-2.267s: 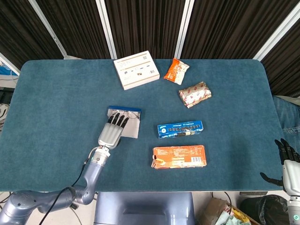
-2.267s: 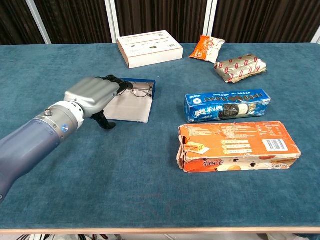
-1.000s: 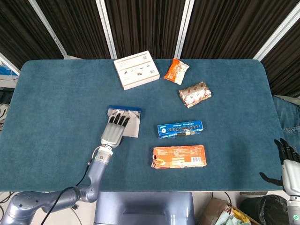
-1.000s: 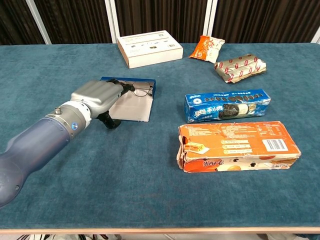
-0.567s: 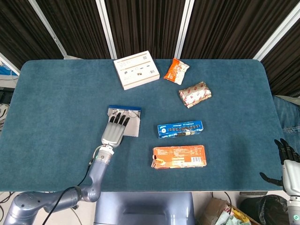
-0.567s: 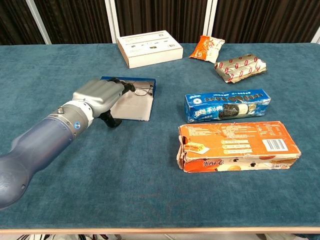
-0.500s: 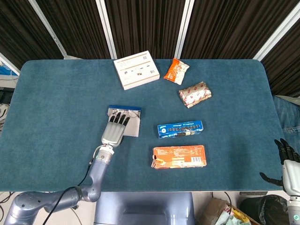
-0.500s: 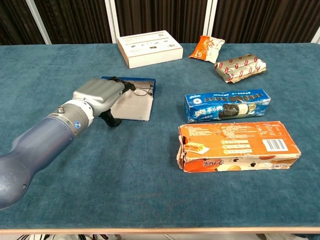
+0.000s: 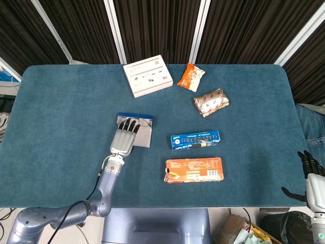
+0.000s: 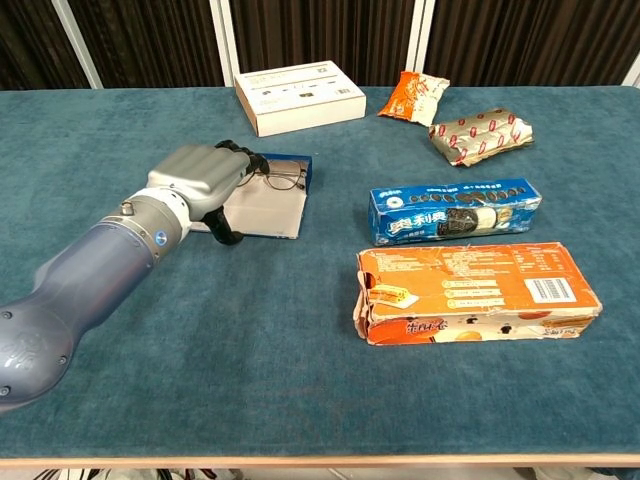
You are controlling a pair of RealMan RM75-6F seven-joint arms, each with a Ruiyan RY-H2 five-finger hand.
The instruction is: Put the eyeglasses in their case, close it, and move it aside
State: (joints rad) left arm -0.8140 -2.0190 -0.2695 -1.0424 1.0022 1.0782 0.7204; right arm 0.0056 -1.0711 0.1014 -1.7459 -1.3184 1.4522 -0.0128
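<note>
Left robot hand (image 10: 205,178) is lying palm-down over the open case (image 10: 262,208), its fingers (image 9: 131,126) reaching across the grey lining toward the eyeglasses (image 10: 281,178). I'm seeing the fingertips right at the left end of the frame, but I cannot tell from either view whether they are actually pinching it or only touching. The eyeglasses are sitting inside the case along its far blue wall. The case is lying flat on the blue desk (image 9: 61,117), left of the blue cookie box (image 10: 455,210) and the orange box (image 10: 470,292). Right robot hand (image 9: 311,170) is hanging off the desk's right edge, fingers spread, holding nothing.
</note>
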